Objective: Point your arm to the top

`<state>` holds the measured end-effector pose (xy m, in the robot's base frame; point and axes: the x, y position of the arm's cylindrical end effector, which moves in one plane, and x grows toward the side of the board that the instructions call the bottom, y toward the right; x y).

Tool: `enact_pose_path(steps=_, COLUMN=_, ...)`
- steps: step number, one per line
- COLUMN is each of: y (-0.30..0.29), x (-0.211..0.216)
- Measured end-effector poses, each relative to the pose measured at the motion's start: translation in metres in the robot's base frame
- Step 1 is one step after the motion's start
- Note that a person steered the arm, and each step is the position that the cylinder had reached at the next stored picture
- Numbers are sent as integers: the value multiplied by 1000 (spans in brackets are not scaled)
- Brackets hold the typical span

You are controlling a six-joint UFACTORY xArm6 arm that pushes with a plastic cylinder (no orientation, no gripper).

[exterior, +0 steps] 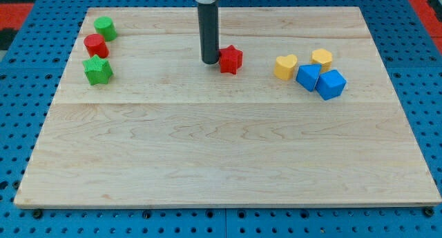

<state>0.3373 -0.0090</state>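
Camera view: straight dark rod comes down from the view's top centre; my tip (210, 61) sits on the pale wooden table (221, 162), in its upper half. This tool is a plain rod with no jaws, so nothing about it is spread, pressed together or pinching. Tip is just to the view's left of the red star-shaped block (231, 59), right beside it; can't tell whether they actually touch.

Outward to the view's right, well apart from the tip: a cluster of four. Yellow heart-shaped block (285, 66) on the cluster's left, yellow block with angled sides (322, 58) toward the view's top, exact shape hard to make out. Blue block with a pointed lower end (308, 76) sits between them and just beside the blue cube (331, 84), which is furthest to the view's right. All four packed close; blue pair looks touching.

Outward to the view's left, near the table's left edge, a short column: green cylinder block (105, 27) nearest the view's top, red cylinder block (96, 45) just below it and touching or nearly so, green star-shaped block (97, 70) lowest.

Table's top edge lies a short way beyond the tip, toward the view's top. Table rests on a blue perforated board (27, 86).
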Motion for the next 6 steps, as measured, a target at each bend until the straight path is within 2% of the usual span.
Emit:
enact_pose_path(steps=2, y=121, x=-1)
enact_pose_path(steps=3, y=84, x=-27)
enact_pose_path(steps=4, y=54, x=-70)
enact_pose_path(steps=6, y=57, x=-138)
